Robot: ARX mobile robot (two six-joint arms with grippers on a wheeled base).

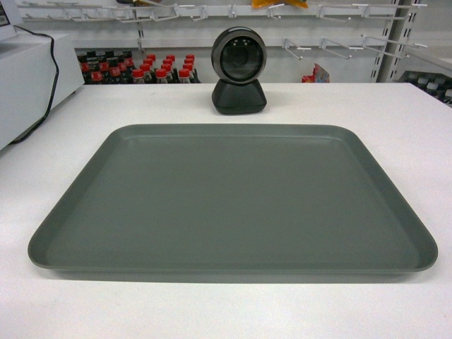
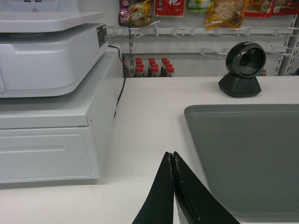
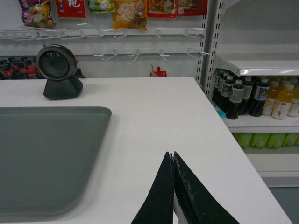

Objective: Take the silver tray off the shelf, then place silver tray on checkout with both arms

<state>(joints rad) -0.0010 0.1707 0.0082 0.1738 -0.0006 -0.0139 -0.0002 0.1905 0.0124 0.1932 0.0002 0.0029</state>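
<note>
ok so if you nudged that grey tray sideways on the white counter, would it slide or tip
Probably slide, not tip: the tray lies flat and wide on the smooth white counter, with a low rim. It looks like one stiff moulded piece, so it should move as a whole. Its matte surface may drag a little.

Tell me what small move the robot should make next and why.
Probably none beyond keeping both arms back. The tray lies flat on the white checkout table in front of the scanner. The left tool and right tool are shut, empty and beside the tray, not touching it, so the placing looks done.
</note>
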